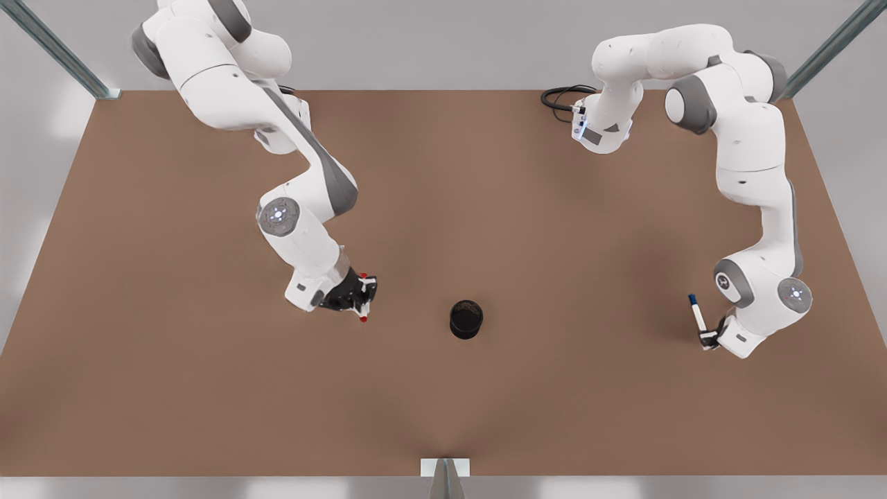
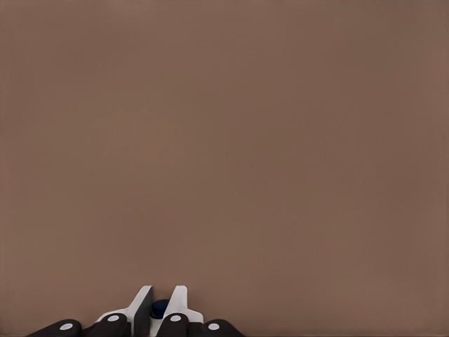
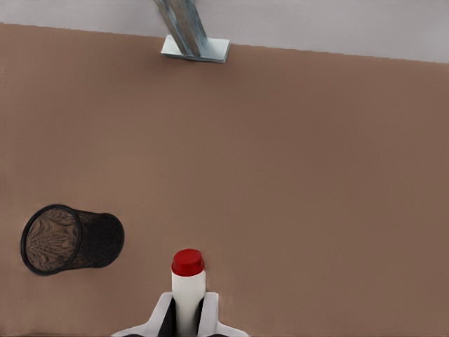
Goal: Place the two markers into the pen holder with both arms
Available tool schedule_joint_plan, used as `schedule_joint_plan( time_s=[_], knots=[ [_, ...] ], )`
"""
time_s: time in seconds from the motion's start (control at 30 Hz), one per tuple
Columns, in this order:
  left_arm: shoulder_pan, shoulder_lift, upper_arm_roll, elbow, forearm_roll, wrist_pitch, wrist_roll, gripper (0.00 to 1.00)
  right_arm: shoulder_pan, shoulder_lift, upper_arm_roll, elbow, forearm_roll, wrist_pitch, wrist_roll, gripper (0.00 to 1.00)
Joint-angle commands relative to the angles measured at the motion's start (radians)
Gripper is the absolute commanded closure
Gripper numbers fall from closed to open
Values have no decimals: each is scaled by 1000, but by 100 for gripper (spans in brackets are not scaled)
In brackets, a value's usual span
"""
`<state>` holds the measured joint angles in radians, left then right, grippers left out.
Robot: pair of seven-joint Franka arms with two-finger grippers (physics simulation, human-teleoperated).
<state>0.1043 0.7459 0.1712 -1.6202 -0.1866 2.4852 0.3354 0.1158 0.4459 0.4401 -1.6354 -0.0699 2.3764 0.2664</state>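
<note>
The right tool (image 1: 362, 296) is clamped on the red marker (image 3: 188, 284), just to the front view's left of the pen holder (image 1: 466, 319), which stands upright on the worktop (image 1: 443, 173). This arm is nearer. The left tool (image 1: 707, 337), well apart on the front view's right, is clamped on the blue marker (image 1: 696, 313), whose barrel tilts upward. In the left wrist view its fingers (image 2: 142, 309) hide most of that marker.

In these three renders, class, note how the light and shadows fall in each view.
Front view: even, soft light; faint blurred shadows on the table beside the pen holder and under both arms. Left wrist view: flat, shadowless brown above the left gripper. Right wrist view: the red-capped marker looks crisp, without glare.
</note>
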Motion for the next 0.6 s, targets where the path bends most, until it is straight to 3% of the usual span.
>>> schedule_joint_plan(
  time_s=[0.0,0.27,0.37,0.57],
  knots=[
    [-3,-13,2,32,62,-127,-81,79,47,17,5,38,-22,81,117,79],
    [-32,-60,1,137,138,-354,-159,79,215,310,-9,382,-100,372,109,79],
    [-52,-97,-1,180,136,-448,-196,79,318,355,-61,434,-120,449,111,79],
    [-135,-180,-27,180,81,-503,-303,79,351,398,-98,414,-171,584,112,79]
  ],
)
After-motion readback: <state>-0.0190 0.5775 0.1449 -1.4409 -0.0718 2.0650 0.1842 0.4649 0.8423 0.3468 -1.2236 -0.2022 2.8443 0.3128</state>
